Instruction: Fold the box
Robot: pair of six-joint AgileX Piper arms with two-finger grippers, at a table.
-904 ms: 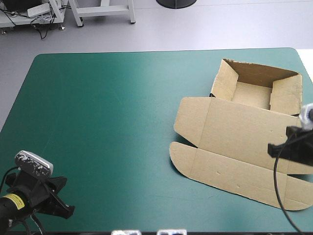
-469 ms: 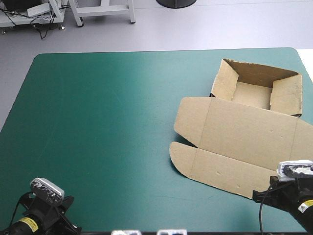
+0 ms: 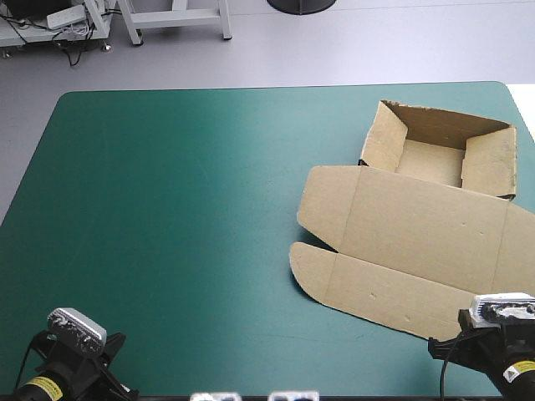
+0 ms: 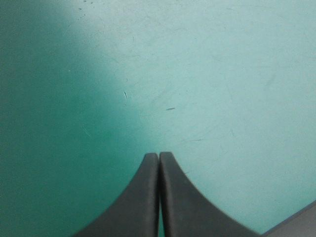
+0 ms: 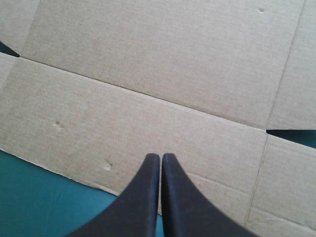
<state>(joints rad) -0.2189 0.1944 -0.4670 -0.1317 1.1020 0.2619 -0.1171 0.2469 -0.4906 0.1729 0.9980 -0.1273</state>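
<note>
— How many boxes on the table [image 3: 184,209]?
— One brown box [image 3: 418,242], on the right side: the tray stands with its walls up near the far right corner, and the lid lies flat toward the near edge.
— And the grippers?
— Two, both clenched and empty. The left gripper [image 4: 159,157] is over bare teal-green cover; the right gripper [image 5: 161,157] is over the lid's near edge.
</note>
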